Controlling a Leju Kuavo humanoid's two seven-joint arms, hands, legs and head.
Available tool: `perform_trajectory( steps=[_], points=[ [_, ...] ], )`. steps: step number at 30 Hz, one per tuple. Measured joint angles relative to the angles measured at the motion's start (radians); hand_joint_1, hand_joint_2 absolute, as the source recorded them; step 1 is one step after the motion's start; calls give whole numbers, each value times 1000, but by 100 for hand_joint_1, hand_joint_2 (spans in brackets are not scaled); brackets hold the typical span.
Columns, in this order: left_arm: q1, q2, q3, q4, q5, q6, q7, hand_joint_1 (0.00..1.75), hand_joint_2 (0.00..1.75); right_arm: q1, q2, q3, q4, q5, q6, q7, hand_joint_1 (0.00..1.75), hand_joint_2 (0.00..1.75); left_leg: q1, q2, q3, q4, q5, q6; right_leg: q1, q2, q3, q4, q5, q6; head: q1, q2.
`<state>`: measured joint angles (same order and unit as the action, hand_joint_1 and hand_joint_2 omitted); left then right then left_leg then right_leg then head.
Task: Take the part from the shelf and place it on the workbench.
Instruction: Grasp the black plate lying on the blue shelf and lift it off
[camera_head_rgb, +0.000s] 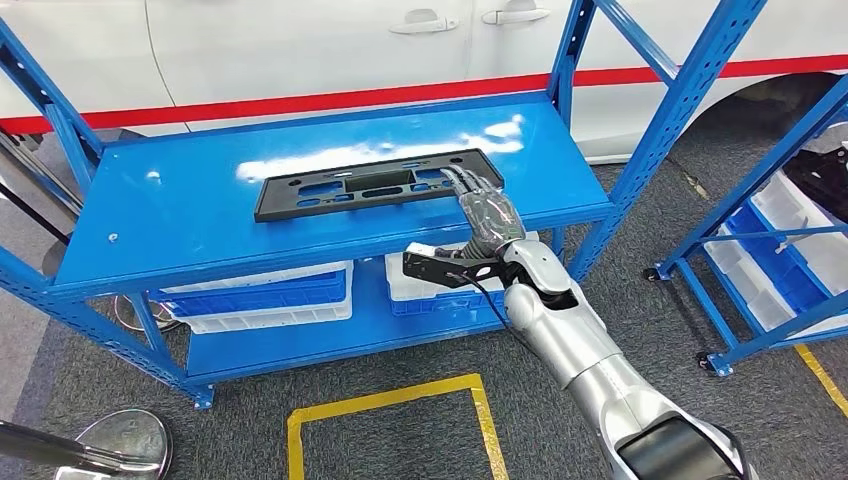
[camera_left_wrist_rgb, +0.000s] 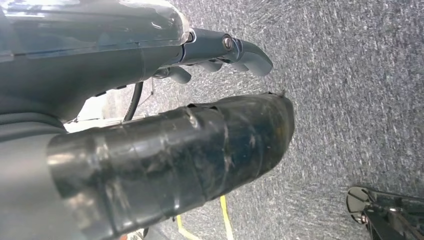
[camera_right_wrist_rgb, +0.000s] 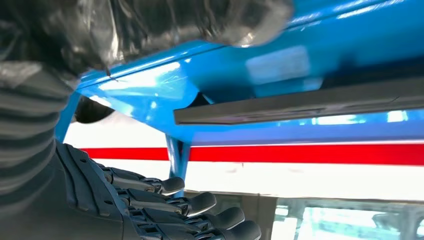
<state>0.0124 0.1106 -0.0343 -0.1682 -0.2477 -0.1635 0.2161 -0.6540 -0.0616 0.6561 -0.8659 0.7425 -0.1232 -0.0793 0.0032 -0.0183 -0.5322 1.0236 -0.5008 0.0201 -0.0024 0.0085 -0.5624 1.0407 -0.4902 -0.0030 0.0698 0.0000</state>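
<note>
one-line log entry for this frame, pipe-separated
phase: reaching | part: flat on top shelf | right hand: open, fingers over part's right end, no grip | left hand: hanging above floor, holds nothing

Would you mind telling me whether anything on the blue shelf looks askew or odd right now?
Nothing looks damaged or spilled. The black part lies flat on the shelf's top deck, slightly skewed to its front edge. The right hand rests its fingers over the part's right end. Bright glare patches on the deck are only reflections.

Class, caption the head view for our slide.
Right robot hand reaches the black plastic part lying on the blue shelf.
</note>
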Motion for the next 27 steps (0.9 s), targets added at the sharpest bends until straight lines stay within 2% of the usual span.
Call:
perform_trajectory(
  steps=[11, 27],
  points=[
    [0, 0, 0, 0, -4, -3, -5, 0, 0, -2, 31, 37, -35, -7, 24, -10, 0, 175, 0, 0, 0, 0, 0, 0, 0, 0, 0, 0, 0, 0, 0, 0],
    [0, 0, 0, 0, -4, 10, -16, 0, 0, 14, 37, 79, -132, -18, 43, -14, 0, 175, 0, 0, 0, 0, 0, 0, 0, 0, -1, 0, 0, 0, 0, 0]
  ],
)
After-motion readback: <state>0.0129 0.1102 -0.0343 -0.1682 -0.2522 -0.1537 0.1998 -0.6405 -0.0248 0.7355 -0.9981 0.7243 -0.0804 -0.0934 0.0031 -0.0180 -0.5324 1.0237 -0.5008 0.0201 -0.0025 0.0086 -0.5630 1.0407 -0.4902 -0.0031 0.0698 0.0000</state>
